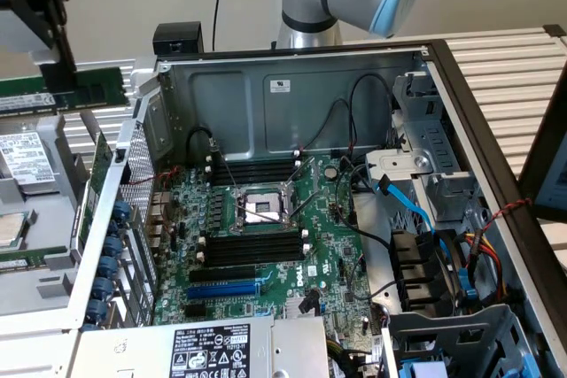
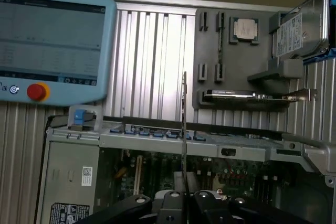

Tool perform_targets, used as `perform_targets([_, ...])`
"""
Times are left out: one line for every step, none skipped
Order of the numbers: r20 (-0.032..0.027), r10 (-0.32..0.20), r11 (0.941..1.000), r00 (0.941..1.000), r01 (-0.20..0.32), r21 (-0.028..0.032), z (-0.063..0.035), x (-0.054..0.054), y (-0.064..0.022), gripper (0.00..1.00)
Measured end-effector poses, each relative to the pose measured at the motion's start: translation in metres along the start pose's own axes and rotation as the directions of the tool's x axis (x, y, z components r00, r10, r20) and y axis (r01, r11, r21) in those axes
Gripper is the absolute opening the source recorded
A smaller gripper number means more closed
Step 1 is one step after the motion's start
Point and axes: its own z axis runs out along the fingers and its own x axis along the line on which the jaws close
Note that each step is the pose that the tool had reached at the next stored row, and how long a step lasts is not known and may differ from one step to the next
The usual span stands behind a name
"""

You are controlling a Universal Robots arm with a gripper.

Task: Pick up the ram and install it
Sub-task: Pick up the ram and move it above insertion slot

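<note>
While the fingers (image 2: pixel 170 206) pinch the long thin green circuit-board ram (image 2: pixel 184 124), hold it upright and parallel to the black memory slots (image 1: pixel 252 243).

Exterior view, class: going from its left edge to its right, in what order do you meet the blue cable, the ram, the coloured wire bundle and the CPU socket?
ram → CPU socket → blue cable → coloured wire bundle

The green-and-black ram (image 1: pixel 97 86) matched the green motherboard (image 1: pixel 283 219), whose black, white-clipped memory slots (image 1: pixel 252 245) lay near a blue expansion slot (image 1: pixel 221 290).
</note>
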Motion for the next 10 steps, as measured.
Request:
perform_targets([0.0,0.0,1.0,1.0,0.0,-0.0001,-0.0002,0.001,-0.0042,0.13])
perform_targets([0.0,0.0,1.0,1.0,0.0,-0.0003,-0.0003,0.001,-0.0091,0.13])
perform_targets([0.0001,0.0,1.0,1.0,0.0,-0.0005,-0.0005,0.002,-0.0134,0.13])
perform_targets([0.0001,0.0,1.0,1.0,0.0,-0.0009,-0.0006,0.002,-0.018,0.13])
perform_targets([0.0002,0.0,1.0,1.0,0.0,-0.0013,-0.0008,0.002,-0.0225,0.13])
perform_targets([0.0001,0.0,1.0,1.0,0.0,-0.0018,-0.001,0.003,-0.0269,0.13])
perform_targets([0.0001,0.0,1.0,1.0,0.0,-0.0023,-0.0012,0.003,-0.0315,0.13])
perform_targets([0.0002,0.0,1.0,1.0,0.0,-0.0026,-0.0013,0.003,-0.0359,0.13])
perform_targets([0.0002,0.0,1.0,1.0,0.0,-0.003,-0.0014,0.004,-0.0406,0.13])
perform_targets([0.0002,0.0,1.0,1.0,0.0,-0.0033,-0.0016,0.004,-0.0451,0.13])
